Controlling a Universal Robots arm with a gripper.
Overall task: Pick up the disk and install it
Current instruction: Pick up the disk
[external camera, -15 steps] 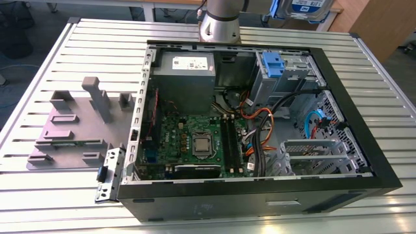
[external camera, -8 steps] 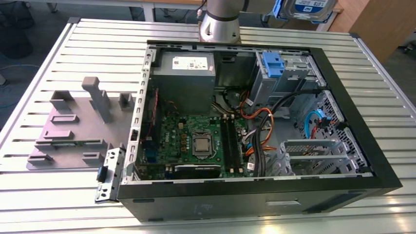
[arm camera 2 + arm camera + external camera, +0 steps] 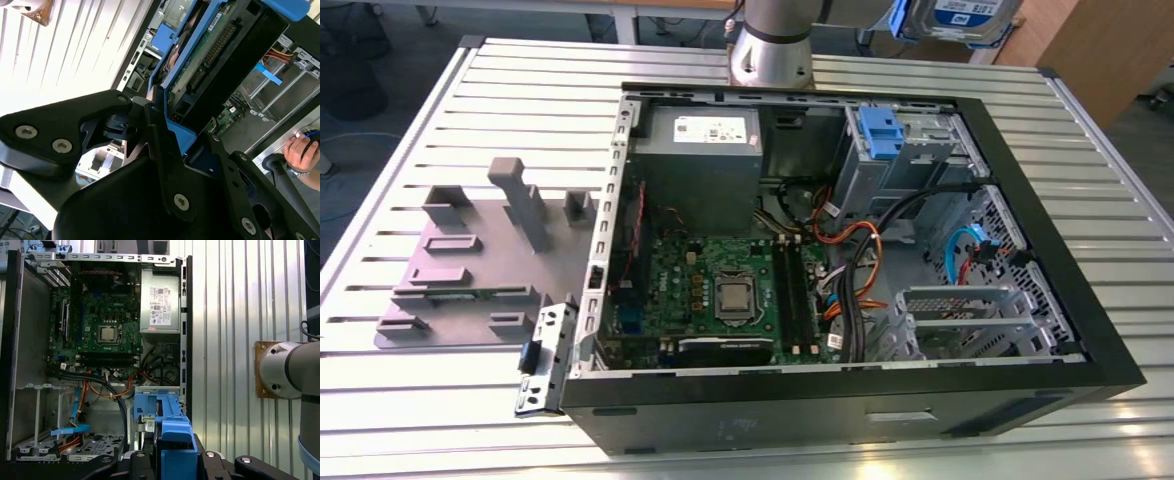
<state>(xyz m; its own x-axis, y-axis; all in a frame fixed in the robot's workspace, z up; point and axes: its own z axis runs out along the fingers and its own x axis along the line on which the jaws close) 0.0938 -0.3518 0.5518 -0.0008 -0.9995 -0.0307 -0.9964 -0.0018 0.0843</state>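
Note:
The disk (image 3: 962,17) hangs high above the far right corner of the open computer case (image 3: 1067,290), its silver face and blue-and-white label framed by the blue carrier. In the second wrist view my gripper (image 3: 165,132) is shut on the carrier's blue edge, and the disk's (image 3: 210,45) green circuit-board underside faces the camera. In the first wrist view the blue carrier (image 3: 175,445) sits between the black fingers, above the grey drive bay (image 3: 150,390) beside the power supply.
The bay (image 3: 907,160) carries a fixed blue latch (image 3: 881,128). The power supply (image 3: 700,135), motherboard (image 3: 720,290), orange and black cables (image 3: 854,270) and a lower drive cage (image 3: 961,320) are inside the case. A grey fixture plate (image 3: 467,270) lies at the exterior view's left. A person's hand (image 3: 302,150) rests nearby.

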